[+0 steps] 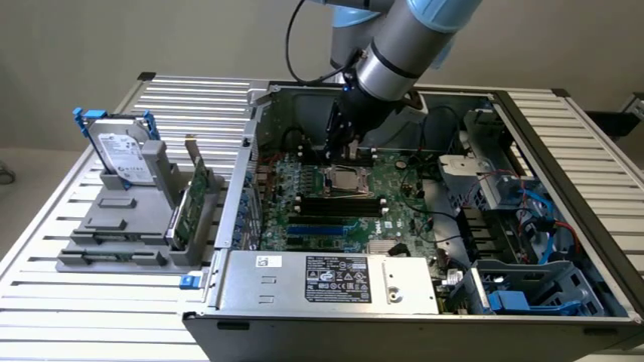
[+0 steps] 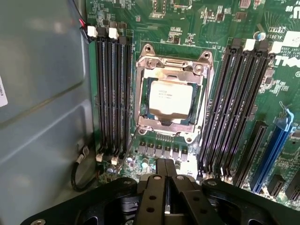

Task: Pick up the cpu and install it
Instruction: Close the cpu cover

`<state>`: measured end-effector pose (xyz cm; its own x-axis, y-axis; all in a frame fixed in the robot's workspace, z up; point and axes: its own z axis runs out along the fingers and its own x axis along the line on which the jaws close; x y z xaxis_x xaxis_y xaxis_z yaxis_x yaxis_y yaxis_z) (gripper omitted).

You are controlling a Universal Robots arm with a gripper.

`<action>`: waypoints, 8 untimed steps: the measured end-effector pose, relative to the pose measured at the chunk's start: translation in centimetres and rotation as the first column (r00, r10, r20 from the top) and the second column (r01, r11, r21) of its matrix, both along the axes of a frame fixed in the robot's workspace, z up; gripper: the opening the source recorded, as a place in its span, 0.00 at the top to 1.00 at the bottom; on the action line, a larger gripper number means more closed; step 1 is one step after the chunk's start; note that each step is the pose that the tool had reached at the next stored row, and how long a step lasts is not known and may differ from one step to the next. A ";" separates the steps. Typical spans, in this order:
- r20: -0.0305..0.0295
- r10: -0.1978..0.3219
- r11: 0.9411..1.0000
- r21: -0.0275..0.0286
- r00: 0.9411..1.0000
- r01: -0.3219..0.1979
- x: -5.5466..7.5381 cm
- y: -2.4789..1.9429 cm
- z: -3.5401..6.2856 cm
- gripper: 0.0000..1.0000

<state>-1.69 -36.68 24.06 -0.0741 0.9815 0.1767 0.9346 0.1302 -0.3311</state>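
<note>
Robot arm's gripper [image 2: 165,165], fingers pressed together and holding nothing, hangs inside an open computer case [image 1: 403,333], low over the green motherboard [image 1: 405,208]. Just beyond the fingertips, not touching them, the cpu [image 2: 171,99] lies flat in its metal socket frame [image 2: 174,62], silver top up. Black memory slots [image 2: 112,93] flank the socket on both sides. Outside the case, at the exterior view's left, a hard drive [image 1: 123,158] stands in a grey rack [image 1: 111,226].

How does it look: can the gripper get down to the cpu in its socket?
Probably yes. The cpu lies bare-topped with nothing over it, and the shut gripper hangs close above the motherboard; the socket's metal frame hugs its edges, though.
</note>
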 end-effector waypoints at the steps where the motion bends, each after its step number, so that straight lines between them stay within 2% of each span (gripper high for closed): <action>1: 0.003 0.000 1.000 -0.002 1.000 0.000 -0.2 0.04 -0.03 0.89; 4: 0.011 0.002 1.000 -0.007 1.000 -0.001 -0.7 0.19 -0.10 0.89; 6: 0.012 0.003 1.000 -0.013 1.000 -0.003 -0.8 0.29 -0.13 0.89; 8: 0.012 0.004 1.000 -0.015 1.000 -0.003 -0.8 0.30 -0.14 0.89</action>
<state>-2.49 -36.39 23.92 -0.0795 0.9838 0.1609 0.9379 0.1285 -0.3222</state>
